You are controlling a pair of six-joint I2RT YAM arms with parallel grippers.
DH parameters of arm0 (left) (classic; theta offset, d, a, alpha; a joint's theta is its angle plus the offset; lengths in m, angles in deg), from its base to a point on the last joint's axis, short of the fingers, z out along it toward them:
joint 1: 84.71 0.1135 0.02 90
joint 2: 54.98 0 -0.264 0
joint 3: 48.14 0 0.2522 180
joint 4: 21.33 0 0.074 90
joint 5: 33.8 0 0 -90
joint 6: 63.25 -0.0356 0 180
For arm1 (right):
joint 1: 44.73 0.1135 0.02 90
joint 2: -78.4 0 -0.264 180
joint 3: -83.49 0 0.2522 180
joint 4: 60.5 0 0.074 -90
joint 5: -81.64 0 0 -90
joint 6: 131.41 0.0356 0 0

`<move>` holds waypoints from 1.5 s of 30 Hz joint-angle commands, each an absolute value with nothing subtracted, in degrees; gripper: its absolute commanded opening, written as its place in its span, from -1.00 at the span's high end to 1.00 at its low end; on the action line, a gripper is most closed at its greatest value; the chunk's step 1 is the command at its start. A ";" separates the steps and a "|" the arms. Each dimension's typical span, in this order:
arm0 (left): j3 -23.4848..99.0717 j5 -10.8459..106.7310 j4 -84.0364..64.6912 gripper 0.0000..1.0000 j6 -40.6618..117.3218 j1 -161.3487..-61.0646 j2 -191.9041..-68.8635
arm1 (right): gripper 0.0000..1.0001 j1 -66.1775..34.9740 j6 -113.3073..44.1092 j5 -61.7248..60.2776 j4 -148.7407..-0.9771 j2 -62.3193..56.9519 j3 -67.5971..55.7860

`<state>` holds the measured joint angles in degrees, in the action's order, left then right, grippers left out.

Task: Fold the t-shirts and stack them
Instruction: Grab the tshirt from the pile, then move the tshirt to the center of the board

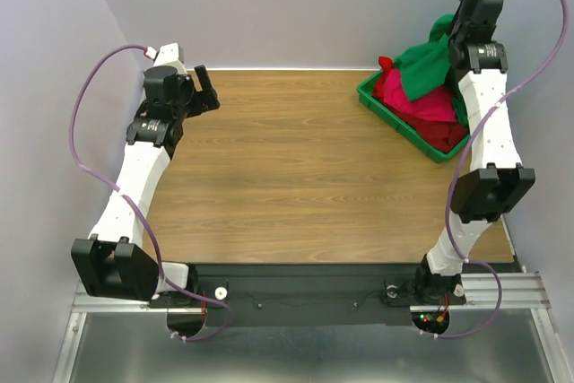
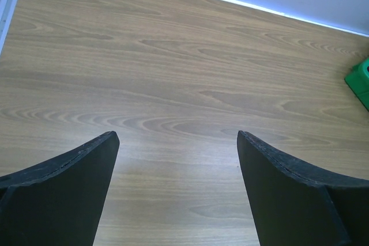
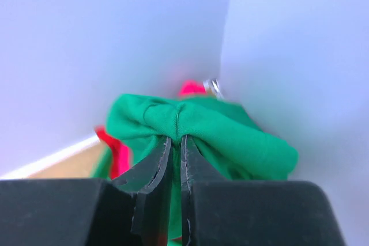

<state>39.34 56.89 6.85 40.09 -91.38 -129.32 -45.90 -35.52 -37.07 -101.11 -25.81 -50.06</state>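
My right gripper (image 3: 174,140) is shut on a bunched fold of the green t-shirt (image 3: 213,128) and holds it lifted above the bin at the back right. In the top view the green t-shirt (image 1: 429,65) hangs from the right gripper (image 1: 451,40) over the pink t-shirt (image 1: 429,105) and the darker red t-shirt (image 1: 446,132), which lie crumpled in the green bin (image 1: 401,131). My left gripper (image 2: 177,142) is open and empty above bare wood, at the back left in the top view (image 1: 205,89).
The wooden table (image 1: 296,177) spreads between the arms. The grey walls close in behind and at both sides. A corner of the green bin (image 2: 360,82) shows at the right edge of the left wrist view.
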 commanded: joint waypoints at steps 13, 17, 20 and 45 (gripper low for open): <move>44.64 51.02 2.36 -0.90 37.30 -91.56 -127.31 | 0.99 -39.11 -35.34 -17.69 -94.40 -23.91 -70.46; 44.81 49.00 1.57 -0.91 36.59 -91.56 -126.61 | 0.99 -30.42 -37.80 -15.05 -92.46 -22.07 -71.95; 44.81 48.03 0.78 -0.91 36.51 -91.56 -125.56 | 0.99 -25.76 -37.29 -12.33 -91.05 -21.45 -73.09; 34.19 53.02 3.94 -0.90 36.15 -91.65 -120.10 | -1.00 -18.01 -27.87 -24.74 -92.28 -16.18 -34.52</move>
<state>36.74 49.20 3.65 36.03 -91.38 -121.28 -18.40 -26.96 -23.11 -91.30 -18.20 -38.08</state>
